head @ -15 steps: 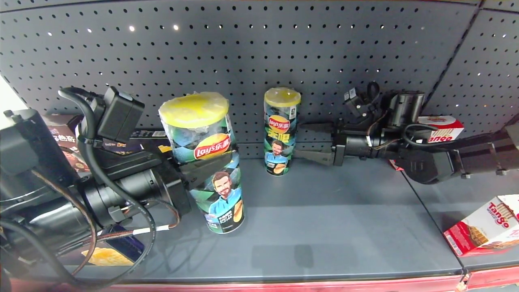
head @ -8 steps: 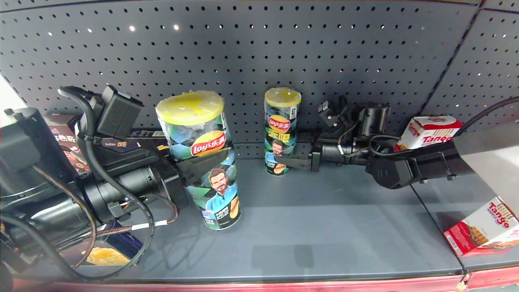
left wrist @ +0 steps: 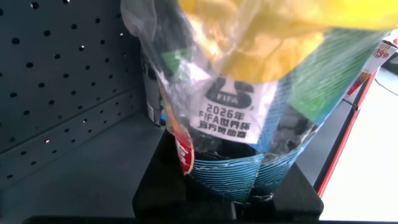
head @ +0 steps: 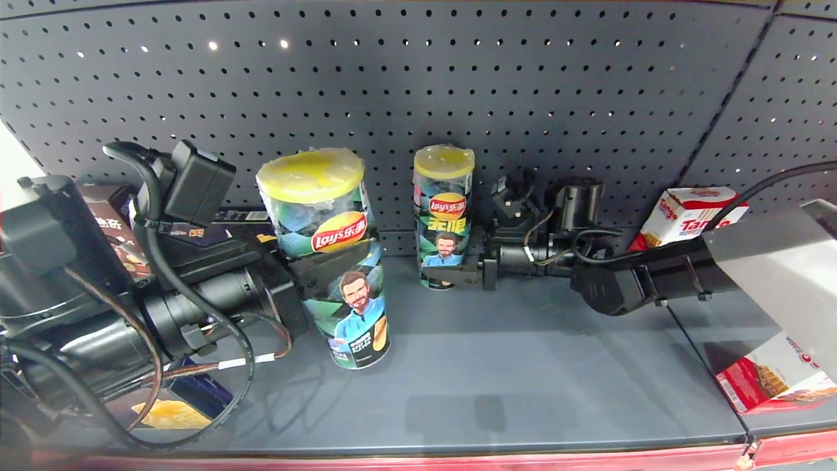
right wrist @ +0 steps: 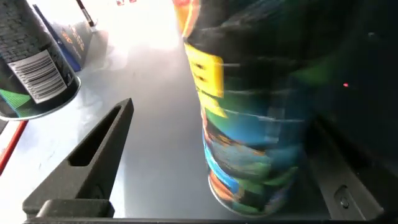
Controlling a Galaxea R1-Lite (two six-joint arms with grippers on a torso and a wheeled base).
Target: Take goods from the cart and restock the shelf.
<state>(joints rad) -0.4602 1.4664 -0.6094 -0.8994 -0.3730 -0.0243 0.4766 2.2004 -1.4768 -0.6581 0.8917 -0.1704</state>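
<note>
At the grey shelf [head: 523, 366], before the pegboard wall [head: 458, 78], the left gripper [head: 332, 263] is clamped on the near chip can [head: 324, 216], which it holds tilted off the shelf. The right gripper [head: 452, 263] straddles the far chip can [head: 444, 203] by the wall, jaws spread, one finger clear of it.

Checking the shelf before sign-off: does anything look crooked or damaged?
The red-and-white wafer box at the back right stands tilted by the pegboard; a second wafer box lies slanted near the front edge. Clear wrap on the nearer yellow-lidded chip can looks crumpled.
</note>
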